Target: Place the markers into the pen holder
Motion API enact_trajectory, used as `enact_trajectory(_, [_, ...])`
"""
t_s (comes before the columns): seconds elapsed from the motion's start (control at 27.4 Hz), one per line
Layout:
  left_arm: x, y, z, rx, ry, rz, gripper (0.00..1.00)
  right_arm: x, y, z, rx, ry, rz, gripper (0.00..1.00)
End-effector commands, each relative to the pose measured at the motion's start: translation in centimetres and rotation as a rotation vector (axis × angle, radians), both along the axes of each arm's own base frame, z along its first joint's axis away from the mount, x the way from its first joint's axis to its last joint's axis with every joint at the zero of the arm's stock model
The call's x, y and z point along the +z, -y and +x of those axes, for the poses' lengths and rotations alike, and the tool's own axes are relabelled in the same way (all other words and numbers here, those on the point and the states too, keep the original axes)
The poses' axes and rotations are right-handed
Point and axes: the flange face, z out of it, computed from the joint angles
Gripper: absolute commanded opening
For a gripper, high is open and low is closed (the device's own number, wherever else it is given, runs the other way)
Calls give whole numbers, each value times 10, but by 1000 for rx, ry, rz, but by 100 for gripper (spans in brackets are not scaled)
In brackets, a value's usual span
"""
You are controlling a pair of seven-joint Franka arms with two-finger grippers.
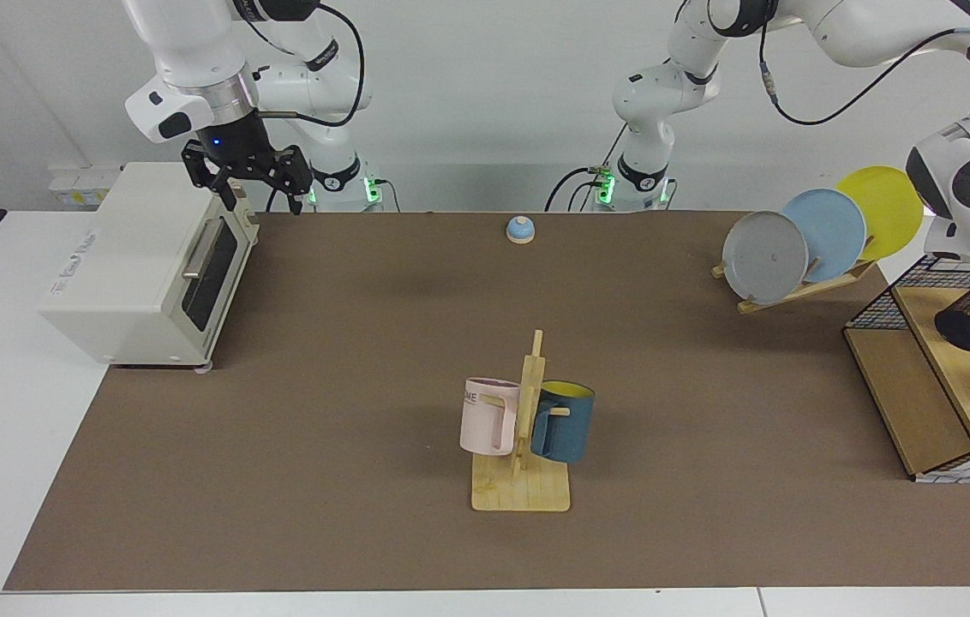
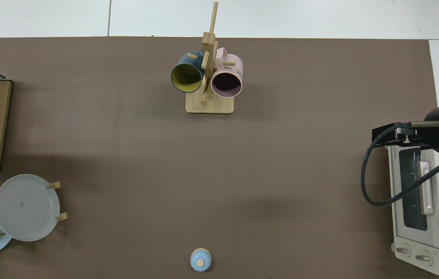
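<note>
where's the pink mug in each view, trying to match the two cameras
Facing view: the pink mug hangs on the side of the wooden mug rack toward the toaster oven, near the front centre.
Top view: the pink mug is at top centre, again on the rack's oven side.
Shared landmark: the blue bell, across the mat from the rack.
</note>
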Motion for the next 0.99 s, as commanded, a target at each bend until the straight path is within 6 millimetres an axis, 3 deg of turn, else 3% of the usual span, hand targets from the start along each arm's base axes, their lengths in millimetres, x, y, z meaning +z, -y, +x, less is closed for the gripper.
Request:
enact_trajectory(0.0, [28,9,-3,8,-5,6,38,1,1,-3,-6,19,22,100])
enact_trajectory(0.18, [63,25,-15,24,16,5,41,1,0,-3,-5,19,22,100])
enact_trajectory(0.29, [80,45,-21,34,24,-17,46,1,0,-3,-5,19,22,100])
enact_trajectory(0.51, [126,75,-48,78,94,-138,66,1,1,-3,-6,19,22,100])
enact_trajectory(0.58, [141,89,-57,91,124,-197,79,1,1,-3,-6,19,22,100])
enact_trajectory(0.69, [159,106,-72,137,173,-266,82,1,1,-3,-6,19,22,100])
enact_trajectory(0.88, [164,146,-86,329,256,-369,100,1,1,-3,-6,19,22,100])
enact_trajectory(0.95, [159,157,-89,416,272,-437,100,1,1,-3,-6,19,22,100])
